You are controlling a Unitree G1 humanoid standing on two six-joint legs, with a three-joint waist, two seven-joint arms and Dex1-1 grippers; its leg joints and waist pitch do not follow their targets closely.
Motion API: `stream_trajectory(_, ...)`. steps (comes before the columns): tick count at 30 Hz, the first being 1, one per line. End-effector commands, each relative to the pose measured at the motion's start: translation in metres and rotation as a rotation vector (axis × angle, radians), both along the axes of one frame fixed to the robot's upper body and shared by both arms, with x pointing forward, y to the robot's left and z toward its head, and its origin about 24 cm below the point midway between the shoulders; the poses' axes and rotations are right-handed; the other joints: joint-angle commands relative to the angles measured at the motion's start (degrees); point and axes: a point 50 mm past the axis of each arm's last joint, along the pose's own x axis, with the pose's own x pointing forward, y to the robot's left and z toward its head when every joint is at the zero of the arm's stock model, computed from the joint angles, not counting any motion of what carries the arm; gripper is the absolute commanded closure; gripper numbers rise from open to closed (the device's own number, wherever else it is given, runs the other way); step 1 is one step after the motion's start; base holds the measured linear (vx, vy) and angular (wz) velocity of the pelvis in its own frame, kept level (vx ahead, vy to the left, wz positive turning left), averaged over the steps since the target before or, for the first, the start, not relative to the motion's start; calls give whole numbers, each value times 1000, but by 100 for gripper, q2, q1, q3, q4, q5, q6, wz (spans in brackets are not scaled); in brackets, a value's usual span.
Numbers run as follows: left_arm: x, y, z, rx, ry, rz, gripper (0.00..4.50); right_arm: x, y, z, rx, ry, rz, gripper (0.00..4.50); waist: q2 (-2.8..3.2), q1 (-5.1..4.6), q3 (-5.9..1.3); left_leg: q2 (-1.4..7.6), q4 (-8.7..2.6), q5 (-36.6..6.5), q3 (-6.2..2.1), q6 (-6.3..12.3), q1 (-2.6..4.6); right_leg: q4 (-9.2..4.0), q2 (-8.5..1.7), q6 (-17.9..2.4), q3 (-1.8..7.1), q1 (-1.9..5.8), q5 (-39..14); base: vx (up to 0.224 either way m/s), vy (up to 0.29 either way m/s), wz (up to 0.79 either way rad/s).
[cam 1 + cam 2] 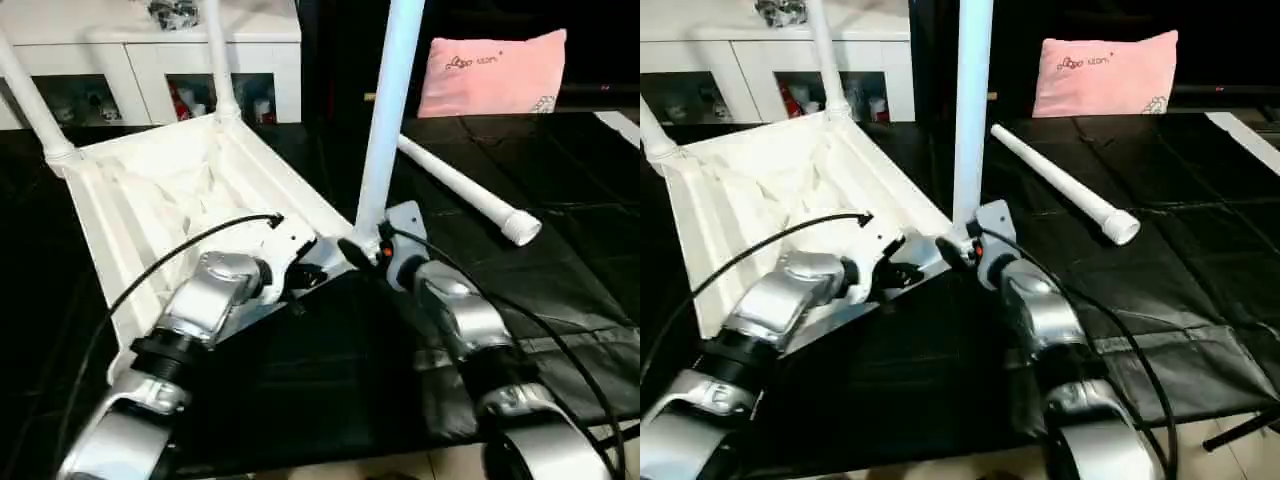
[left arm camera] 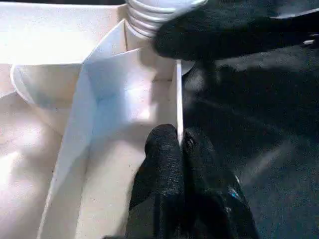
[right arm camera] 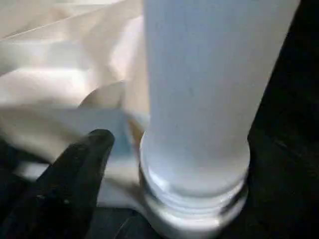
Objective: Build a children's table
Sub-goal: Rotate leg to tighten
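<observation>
Black mat (image 1: 560,270) under the tabletop (image 1: 150,200); white cabinet (image 1: 150,70) behind.

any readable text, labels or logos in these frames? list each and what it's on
Pink pillow: a short line of dark cursive script near its top edge, too small and blurred to read; a small pale print at its lower right corner, also not legible.
Tabletop, legs and grippers: no text or marks to be seen.
Items behind the cabinet glass doors: too blurred to read any label.
</observation>
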Motion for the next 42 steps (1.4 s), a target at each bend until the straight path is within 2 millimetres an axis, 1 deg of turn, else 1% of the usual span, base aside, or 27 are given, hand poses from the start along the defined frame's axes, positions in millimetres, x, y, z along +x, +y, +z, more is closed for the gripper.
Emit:
stream_trajectory(1, 2, -6, 16, -14, -76, -84, 450, -11, 14, -2, 23, 17, 175, 7, 56, 26, -409, 22, -378, -1078, 16, 213, -13, -412, -259, -1211, 284, 347, -709, 0, 0, 0)
stream_trajectory(2, 1, -1, 16, -5, -79, -114, 450, -13, 7, 1, 10, 0, 221, 7, 61, 43, -410, 24, -373, -1027, 18, 235, -9, -399, -259, -1299, 278, 350, -565, 0, 0, 0)
stream_trajectory(3, 1, -1, 16, -5, -79, -114, 450, -13, 7, 1, 10, 0, 221, 7, 57, 56, -418, 25, -363, -961, 20, 270, -9, -375, -253, -1346, 278, 364, -413, 0, 0, 0)
stream_trajectory(4, -1, 6, 17, 4, -74, -167, 450, -15, -6, 4, -11, -13, 285, 7, 60, 64, -418, 28, -361, -928, 24, 286, -3, -370, -257, -1380, 280, 354, -348, 0, 0, 0)
stream_trajectory(5, -2, 8, 18, 9, -75, -200, 450, -16, -11, 6, -26, -20, 307, 7, 57, 78, -425, 26, -356, -913, 26, 317, -2, -361, -255, -1414, 276, 365, -316, 0, 0, 0)
stream_trajectory(6, -3, 9, 18, 11, -75, -212, 450, -16, -13, 7, -30, -22, 314, 7, 66, 93, -421, 37, -357, -931, 29, 334, 6, -360, -260, -1439, 277, 353, -310, 0, 0, 0)
stream_trajectory(7, -5, 12, 19, 19, -71, -252, 450, -16, -20, 9, -48, -25, 342, 7, 63, 102, -419, 36, -356, -917, 25, 334, 3, -357, -261, -1450, 274, 358, -297, 0, 0, 0)
stream_trajectory(9, -8, 14, 20, 26, -70, -322, 450, -15, -29, 12, -75, -28, 372, 7, 33, 142, -416, 42, -353, -919, 39, 338, 8, -360, -277, -1461, 282, 357, -395, 0, 0, 0)
stream_trajectory(10, -10, 16, 21, 26, -65, -353, 450, -14, -33, 13, -81, -25, 388, 7, 29, 159, -412, 44, -354, -921, 40, 340, 6, -363, -280, -1459, 283, 355, -424, 0, 0, 0)
stream_trajectory(12, -13, 17, 22, 25, -51, -419, 450, -14, -38, 18, -93, -29, 427, 7, 29, 222, -418, 59, -346, -860, 54, 347, 28, -344, -272, -1487, 284, 332, -376, 0, 0, 0)
stream_trajectory(14, -15, 18, 22, 28, -44, -454, 450, -14, -40, 20, -96, -29, 446, 7, 43, 262, -421, 66, -341, -821, 57, 329, 28, -326, -274, -1516, 281, 323, -324, 0, 0, 0)
stream_trajectory(15, -17, 19, 21, 45, -34, -498, 450, -14, -41, 23, -85, -24, 481, 7, 12, 280, -426, 71, -343, -841, 58, 329, 28, -320, -273, -1508, 277, 331, -353, 0, 0, 0)
stream_trajectory(16, -18, 20, 21, 50, -32, -507, 450, -14, -41, 24, -81, -23, 491, 7, 24, 298, -422, 75, -343, -867, 59, 331, 32, -323, -274, -1504, 278, 320, -384, 0, 0, 0)
stream_trajectory(17, -18, 20, 21, 53, -30, -515, 450, -14, -41, 25, -77, -22, 499, 7, 18, 305, -416, 81, -344, -887, 66, 321, 39, -326, -274, -1494, 281, 308, -414, 0, 0, 0)
stream_trajectory(18, -19, 21, 20, 72, -23, -554, 450, -15, -41, 27, -87, -13, 554, 7, 18, 334, -423, 82, -336, -906, 72, 321, 51, -320, -275, -1505, 282, 296, -404, 0, 0, 0)
stream_trajectory(22, -23, 21, 20, 85, -8, -608, 450, -16, -39, 28, -104, -4, 621, 7, 10, 364, -429, 76, -333, -809, 63, 310, 8, -304, -292, -1448, 280, 328, -404, 0, 0, 0)
stream_trajectory(24, -24, 21, 20, 85, -6, -617, 450, -16, -38, 29, -105, -1, 632, 7, 20, 368, -430, 74, -331, -789, 57, 299, -1, -299, -296, -1444, 279, 330, -395, 0, 0, 0)
stream_trajectory(27, -26, 21, 18, 92, 0, -635, 450, -16, -38, 28, -123, 5, 659, 7, -8, 363, -429, 72, -335, -835, 57, 274, -4, -315, -301, -1410, 275, 333, -526, 0, 0, 0)
stream_trajectory(29, -26, 21, 17, 96, 2, -641, 450, -16, -38, 28, -133, 8, 667, 7, -3, 357, -428, 73, -335, -825, 56, 267, 0, -313, -296, -1406, 277, 328, -545, 0, 0, 0)
stream_trajectory(30, -26, 22, 17, 100, 3, -646, 450, -16, -39, 27, -151, 11, 671, 7, -17, 355, -430, 71, -331, -807, 58, 274, -2, -311, -295, -1406, 276, 330, -544, 0, 0, 0)
stream_trajectory(32, -26, 22, 17, 104, 3, -650, 450, -15, -39, 26, -159, 14, 676, 7, -14, 354, -428, 70, -330, -803, 58, 270, -2, -313, -297, -1386, 277, 327, -588, 0, 0, 0)
stream_trajectory(35, -26, 23, 16, 107, 3, -652, 450, -16, -40, 26, -150, 28, 697, 7, -14, 357, -437, 73, -323, -750, 58, 297, -3, -299, -289, -1414, 277, 329, -496, 0, 0, 0)
stream_trajectory(36, -25, 22, 16, 109, 1, -653, 450, -18, -40, 26, -139, 44, 715, 34, -12, 359, -437, 70, -319, -732, 59, 314, -8, -294, -284, -1425, 274, 331, -452, 0, 0, 0)
stream_trajectory(37, -25, 22, 16, 109, 1, -653, 450, -18, -40, 26, -139, 44, 715, 34, -12, 364, -441, 70, -315, -713, 59, 327, -8, -291, -286, -1432, 274, 334, -420, 0, 0, 0)
stream_trajectory(40, -25, 22, 16, 112, -2, -654, 450, -18, -41, 25, -140, 57, 726, 67, -12, 369, -441, 71, -312, -696, 58, 350, -11, -285, -286, -1453, 271, 333, -363, 0, 0, 0)
stream_trajectory(41, -25, 22, 16, 112, -2, -654, 450, -18, -41, 25, -141, 58, 727, 67, -10, 370, -439, 73, -316, -722, 58, 341, -4, -289, -288, -1450, 271, 329, -408, 0, 0, 0)
stream_trajectory(42, -25, 22, 16, 112, -3, -654, 450, -18, -42, 25, -141, 58, 727, 85, -8, 367, -438, 73, -315, -752, 60, 331, -3, -295, -289, -1450, 272, 328, -445, 0, 0, 0)
